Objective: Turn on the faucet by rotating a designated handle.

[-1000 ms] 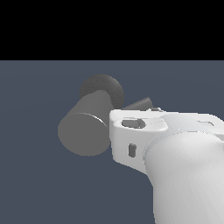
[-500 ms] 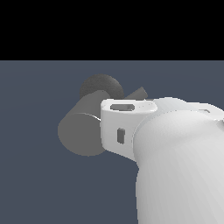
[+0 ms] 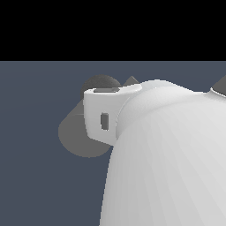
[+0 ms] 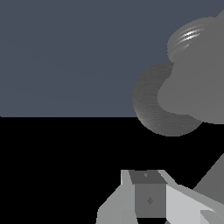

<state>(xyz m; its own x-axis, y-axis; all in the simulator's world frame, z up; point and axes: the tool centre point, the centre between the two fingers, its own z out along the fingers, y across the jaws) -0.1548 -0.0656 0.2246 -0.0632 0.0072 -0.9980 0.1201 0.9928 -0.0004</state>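
Note:
The faucet (image 3: 75, 137) is a matte grey thick cylinder with its flat round end face toward the exterior view's left and a darker round base (image 3: 101, 83) behind it. My white arm covers most of it. Only a small grey tip of the handle (image 3: 131, 80) shows above the wrist. In the wrist view the faucet (image 4: 194, 83) and its darker base (image 4: 148, 107) are close ahead of my gripper (image 4: 148, 183). The fingers stand together with no gap and hold nothing. A grey wedge (image 4: 214, 179) beside the fingers may be the handle.
The flat blue-grey floor (image 3: 31, 132) lies under the faucet and the arm. My large white arm link (image 3: 167, 163) fills the exterior view's right and lower part.
My arm has moved toward the exterior view's left and closer to the camera, covering more of the faucet. Less of the handle shows now.

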